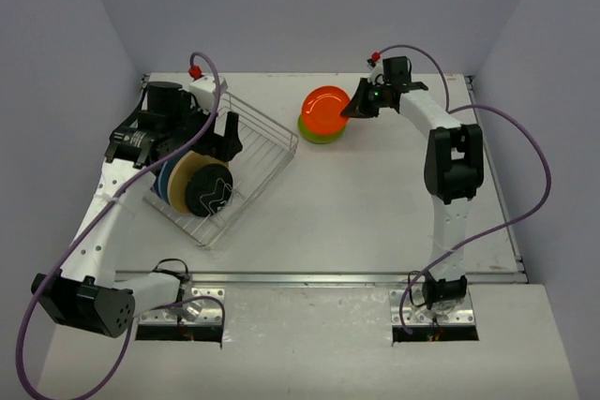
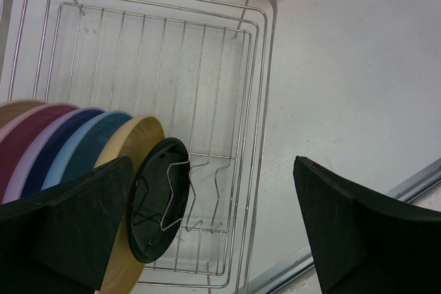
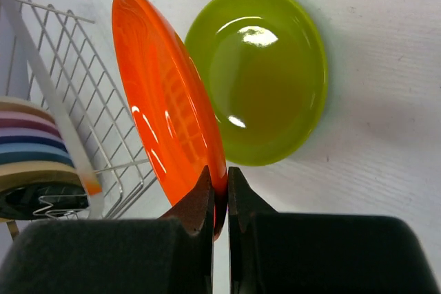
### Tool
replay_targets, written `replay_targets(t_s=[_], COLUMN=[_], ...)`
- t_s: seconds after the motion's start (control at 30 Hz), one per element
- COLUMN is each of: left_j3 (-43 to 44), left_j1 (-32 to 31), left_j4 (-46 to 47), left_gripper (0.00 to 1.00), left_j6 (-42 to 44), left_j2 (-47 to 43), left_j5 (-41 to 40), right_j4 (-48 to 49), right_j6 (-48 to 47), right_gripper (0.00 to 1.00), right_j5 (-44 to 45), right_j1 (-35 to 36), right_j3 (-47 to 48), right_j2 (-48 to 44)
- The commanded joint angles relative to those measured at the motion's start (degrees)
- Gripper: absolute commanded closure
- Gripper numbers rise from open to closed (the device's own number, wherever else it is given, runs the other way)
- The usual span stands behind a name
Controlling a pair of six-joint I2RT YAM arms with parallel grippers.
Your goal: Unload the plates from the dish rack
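The dish rack (image 1: 258, 152) is a silver wire basket on the left of the table. Several plates stand on edge at its near end, with a black one (image 2: 155, 204) in front, then tan (image 2: 131, 146), blue (image 2: 93, 142) and purple ones behind. My left gripper (image 2: 213, 228) hangs open above the rack, one finger (image 2: 69, 228) over the tan plate, holding nothing. My right gripper (image 3: 220, 194) is shut on the rim of the orange plate (image 3: 162, 101), held tilted over the lime green plate (image 3: 265, 74), which lies flat on the table.
The rack's far half (image 2: 158, 67) holds no plates. The green plate (image 1: 317, 133) lies just right of the rack's far corner. Grey walls close the table at the back and sides, and a metal strip (image 1: 375, 276) runs along its near edge.
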Motion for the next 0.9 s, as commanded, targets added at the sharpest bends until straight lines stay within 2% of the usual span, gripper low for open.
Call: replay_targets(t_s=[0.0, 0.23, 0.3, 0.43, 0.53, 0.63, 0.8, 0.87], left_j3=[-0.98, -2.78, -3.12, -3.5, -3.49, -3.19, -2.37, -2.21], left_j1=[-0.41, -0.41, -0.41, -0.41, -0.41, -0.41, -0.41, -0.41], left_j4=[2.08, 2.27, 2.27, 2.15, 2.27, 2.11, 1.78, 1.22], left_gripper=[0.0, 0.0, 0.0, 0.0, 0.0, 0.0, 0.0, 0.0], left_j6=[-0.08, 0.2, 0.34, 0.38, 0.31, 0.39, 0.61, 0.91], left_j2=[-2.34, -2.55, -2.58, -2.88, -2.92, -2.85, -3.62, -3.81], left_j5=[-0.74, 0.35, 0.29, -0.16, -0.54, -0.53, -2.89, -5.02], right_j4=[3.25, 4.85, 4.78, 4.5, 3.47, 2.04, -1.84, -3.15], right_j6=[1.52, 3.18, 3.19, 2.55, 1.32, -0.68, -5.05, -7.81], right_gripper=[1.0, 1.0, 0.96, 0.81, 0.55, 0.45, 0.21, 0.16], right_j5=[-1.53, -2.47, -2.53, -2.71, -1.34, 1.77, 10.4, 15.98], right_j1=[0.14, 0.2, 0.23, 0.23, 0.46, 1.02, 2.68, 3.39], right_j3=[5.53, 9.34, 9.85, 10.09, 9.81, 9.82, 10.16, 10.0], right_j2=[3.52, 8.99, 9.93, 10.72, 10.22, 9.16, 5.71, 3.93])
